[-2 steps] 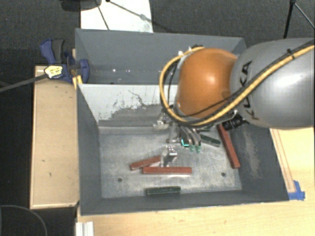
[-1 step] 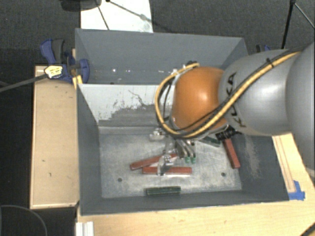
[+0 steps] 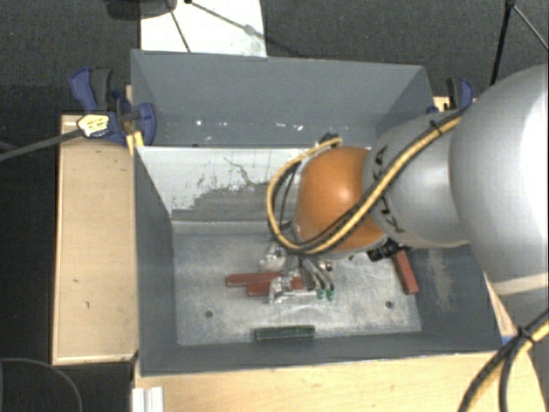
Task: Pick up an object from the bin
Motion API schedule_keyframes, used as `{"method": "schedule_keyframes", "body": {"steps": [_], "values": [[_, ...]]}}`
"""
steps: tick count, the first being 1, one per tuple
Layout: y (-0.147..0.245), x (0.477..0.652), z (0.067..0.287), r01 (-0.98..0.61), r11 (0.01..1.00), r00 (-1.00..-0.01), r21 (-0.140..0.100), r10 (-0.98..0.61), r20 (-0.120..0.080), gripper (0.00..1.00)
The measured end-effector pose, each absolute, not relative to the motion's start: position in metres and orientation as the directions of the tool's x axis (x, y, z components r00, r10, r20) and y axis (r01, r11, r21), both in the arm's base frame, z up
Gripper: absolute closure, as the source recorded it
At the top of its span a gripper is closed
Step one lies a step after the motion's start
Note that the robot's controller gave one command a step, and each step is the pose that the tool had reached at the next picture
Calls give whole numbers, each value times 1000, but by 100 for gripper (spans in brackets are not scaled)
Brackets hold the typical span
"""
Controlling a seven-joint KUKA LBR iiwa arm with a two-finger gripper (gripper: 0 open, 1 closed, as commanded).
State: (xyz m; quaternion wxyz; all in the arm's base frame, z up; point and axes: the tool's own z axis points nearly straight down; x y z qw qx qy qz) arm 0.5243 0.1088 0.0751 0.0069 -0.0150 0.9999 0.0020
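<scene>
Dark green bar [image 3: 283,334] lies flat by front wall, untouched. Behind it, gripper [image 3: 298,288] sits low at right end of reddish-brown flat piece [image 3: 247,281], the likely pick. Open or closed: cannot tell. Second reddish-brown stick [image 3: 406,274] lies apart, further right.

Big silver-grey rounded arm link [image 3: 489,170] comes in from the right and slopes down-left toward centre. It narrows at the wrist end, w/ black lettering there. At the wrist sits a glossy orange dome-shaped cover [image 3: 330,191], its rounded face turned up toward the cam. Yellow-and-black cables [image 3: 273,204] run down-left across the arm & cover, loop wide round the left side of the cover & curl back over its top. A dark fitting shows at the cover's lower right, betw. cover & arm link. Below the cover hangs a small silvery metal tool [image 3: 296,283], pointing down, partly hidden by the cover, w/ tiny green bits on its right side.
</scene>
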Motion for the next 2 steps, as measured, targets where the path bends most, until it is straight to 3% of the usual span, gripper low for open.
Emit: {"method": "schedule_keyframes", "body": {"steps": [1, 2], "values": [[109, 524, 75, -28, 1000, -1000, 4, -28, -14, 100], [119, 534, 218, -117, 993, -993, 1, -117, -1, 100]]}}
